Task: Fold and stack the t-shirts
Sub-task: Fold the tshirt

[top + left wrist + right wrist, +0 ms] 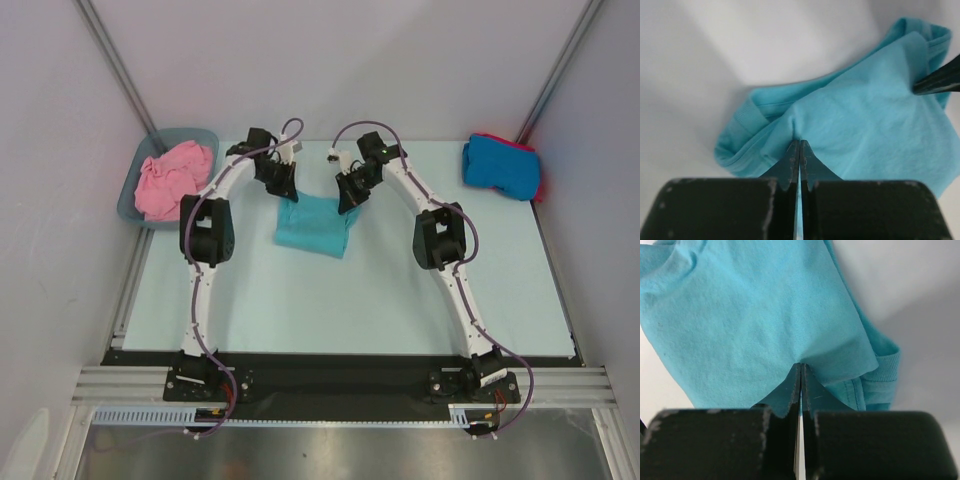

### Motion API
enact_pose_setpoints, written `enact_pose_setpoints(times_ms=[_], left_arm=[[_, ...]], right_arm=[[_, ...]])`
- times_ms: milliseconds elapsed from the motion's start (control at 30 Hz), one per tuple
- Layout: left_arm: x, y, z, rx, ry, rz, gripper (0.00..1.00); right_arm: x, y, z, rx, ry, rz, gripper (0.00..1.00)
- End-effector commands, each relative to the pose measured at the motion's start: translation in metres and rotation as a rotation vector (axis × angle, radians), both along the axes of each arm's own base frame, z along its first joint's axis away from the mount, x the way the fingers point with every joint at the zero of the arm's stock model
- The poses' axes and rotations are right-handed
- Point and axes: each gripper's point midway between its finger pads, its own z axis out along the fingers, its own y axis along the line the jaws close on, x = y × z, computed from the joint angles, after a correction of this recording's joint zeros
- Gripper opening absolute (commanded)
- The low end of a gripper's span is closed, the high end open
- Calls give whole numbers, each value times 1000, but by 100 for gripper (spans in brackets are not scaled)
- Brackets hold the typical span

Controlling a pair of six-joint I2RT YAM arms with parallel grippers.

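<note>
teal t-shirt (315, 228) sits as a rough, partly folded rectangle at the middle of the pale table (300, 300), toward its far side, with both arms bent over its far edge. left gripper (799, 145) has its fingers pressed tight together on a pinch of the cloth at one far corner, and right gripper (801, 367) is clamped the same way on the other corner (the fabric puckers at each tip). off to the left a pink shirt (172, 178) lies crumpled in a grey-blue tub (128, 200); at the far right a folded bright blue shirt (500, 165) rests on top of a red shirt (540, 182).
</note>
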Motion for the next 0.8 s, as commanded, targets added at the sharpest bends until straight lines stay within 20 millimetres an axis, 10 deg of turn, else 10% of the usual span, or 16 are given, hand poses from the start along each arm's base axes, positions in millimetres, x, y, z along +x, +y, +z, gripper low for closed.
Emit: enact_pose_setpoints(times_ms=[0,333,700,767], left_arm=[[9,25,1,188,-68,-11,0],[22,32,-15,422,-156,-61,0],[15,18,38,356,-242,-100,0],[5,18,45,341,-235,-132,20]], right_arm=[[10,6,27,34,-67,-2,0],[8,9,32,34,-73,4,0],[5,9,39,22,-90,12,0],[4,9,39,20,-91,15,0]])
